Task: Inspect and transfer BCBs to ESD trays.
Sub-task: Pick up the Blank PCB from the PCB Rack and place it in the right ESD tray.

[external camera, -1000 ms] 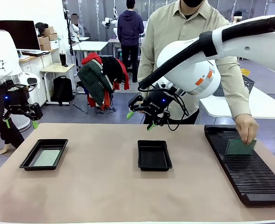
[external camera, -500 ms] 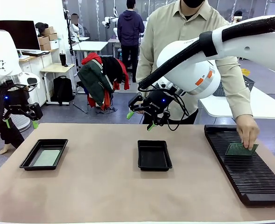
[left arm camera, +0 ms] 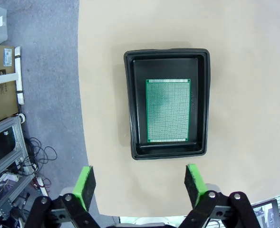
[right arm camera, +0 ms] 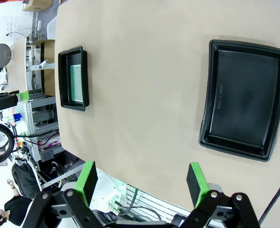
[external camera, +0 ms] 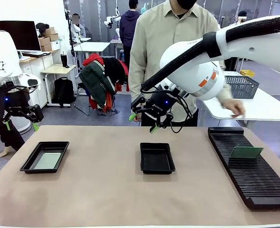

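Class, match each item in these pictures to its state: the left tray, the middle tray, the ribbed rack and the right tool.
Column 1
1. left tray
2. middle tray
3. ribbed rack
4. right tool

Column 2
A. open, in the air
B. carries a tilted board
C. bare black floor
D. holds a flat board

Pairs: 1-D, 2-C, 3-B, 4-A

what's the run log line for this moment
left gripper open | right gripper open | left tray holds BCB | middle tray empty | second BCB on rack
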`<state>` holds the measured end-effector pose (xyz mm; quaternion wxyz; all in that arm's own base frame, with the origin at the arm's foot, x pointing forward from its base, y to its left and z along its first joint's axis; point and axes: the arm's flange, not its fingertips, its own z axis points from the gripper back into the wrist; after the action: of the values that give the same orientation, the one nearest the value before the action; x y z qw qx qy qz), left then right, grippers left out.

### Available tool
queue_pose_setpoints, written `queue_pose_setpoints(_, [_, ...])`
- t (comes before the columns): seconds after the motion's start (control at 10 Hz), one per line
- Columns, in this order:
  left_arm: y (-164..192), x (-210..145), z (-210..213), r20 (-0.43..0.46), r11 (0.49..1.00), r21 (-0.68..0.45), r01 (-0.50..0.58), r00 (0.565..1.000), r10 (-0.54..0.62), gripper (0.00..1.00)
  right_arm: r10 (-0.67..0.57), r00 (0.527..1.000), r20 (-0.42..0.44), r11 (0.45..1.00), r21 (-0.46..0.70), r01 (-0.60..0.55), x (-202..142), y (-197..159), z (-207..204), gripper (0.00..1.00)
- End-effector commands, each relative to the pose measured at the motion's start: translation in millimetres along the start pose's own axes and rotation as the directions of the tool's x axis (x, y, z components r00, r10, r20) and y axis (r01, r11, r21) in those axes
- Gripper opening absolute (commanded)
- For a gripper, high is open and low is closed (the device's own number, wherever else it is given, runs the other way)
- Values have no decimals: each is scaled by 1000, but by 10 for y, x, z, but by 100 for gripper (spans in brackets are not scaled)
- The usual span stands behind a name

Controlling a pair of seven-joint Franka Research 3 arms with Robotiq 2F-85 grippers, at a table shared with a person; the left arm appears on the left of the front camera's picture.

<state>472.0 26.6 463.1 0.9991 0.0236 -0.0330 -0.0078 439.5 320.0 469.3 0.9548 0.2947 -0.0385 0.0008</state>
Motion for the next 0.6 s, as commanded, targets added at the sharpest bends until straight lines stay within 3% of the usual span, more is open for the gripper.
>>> queue_pose_setpoints(0.0, [-3,-2,-11,5,1000,0,-1,1000,1,100,-13,1000,8,1000,-18,13,24,17,-16,100])
queue_pose_setpoints(0.5, [-3,-2,-11,5,1000,0,-1,1000,1,100,-13,1000,8,1000,-18,13,24,17,-16,100])
